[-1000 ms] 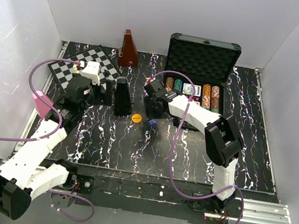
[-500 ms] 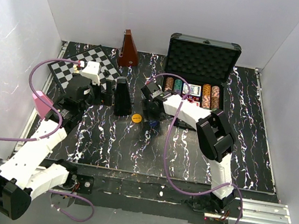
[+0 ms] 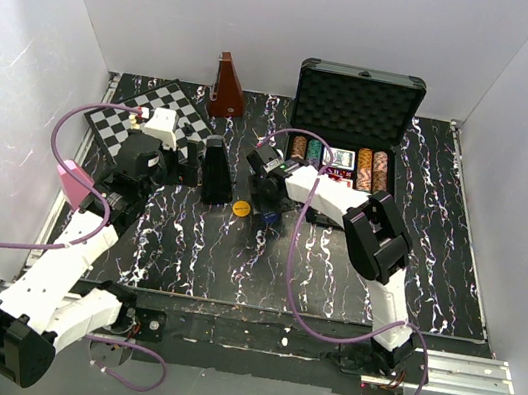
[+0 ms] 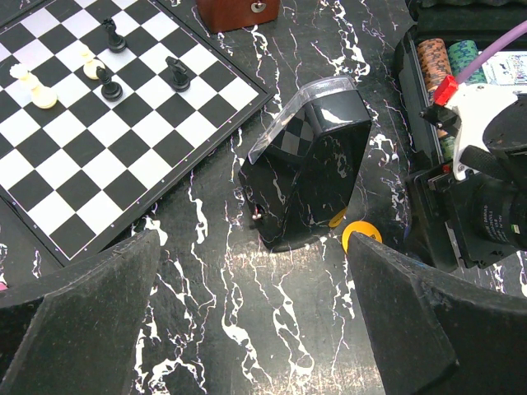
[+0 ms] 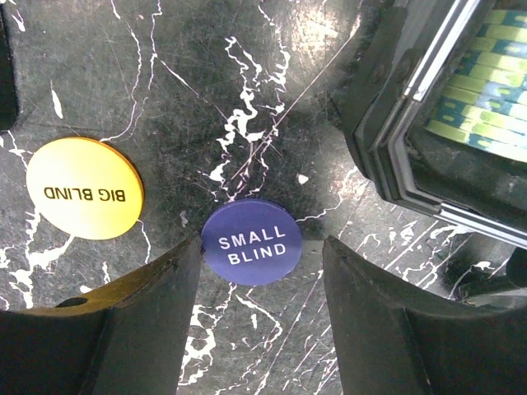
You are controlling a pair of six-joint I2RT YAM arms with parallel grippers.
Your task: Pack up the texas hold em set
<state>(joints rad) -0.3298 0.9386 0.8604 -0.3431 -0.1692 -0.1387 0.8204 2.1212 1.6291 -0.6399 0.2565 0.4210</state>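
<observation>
The black case (image 3: 357, 112) stands open at the back right, with striped chip rows (image 3: 367, 168) and card decks inside. My right gripper (image 3: 268, 202) is open and low over the blue "SMALL BLIND" button (image 5: 252, 241). The button lies flat on the table between the gripper's fingers (image 5: 262, 257), touching the left finger (image 5: 140, 321). The yellow "BIG BLIND" button (image 5: 84, 188) lies just left of it and also shows in the top view (image 3: 240, 208). My left gripper (image 4: 252, 265) is open and empty, hovering near a glossy black box (image 4: 309, 164). No dice or white button can be made out.
A chessboard (image 3: 156, 114) with several pieces lies at the back left. A brown pyramid-shaped object (image 3: 226, 88) stands to the right of it. The glossy black box (image 3: 216, 171) stands between the two grippers. The case corner (image 5: 387, 140) is close to the right finger.
My right arm has swung a little left, and its elbow has come closer to the case. The gripper stays over the blue button. The left arm has not moved.
</observation>
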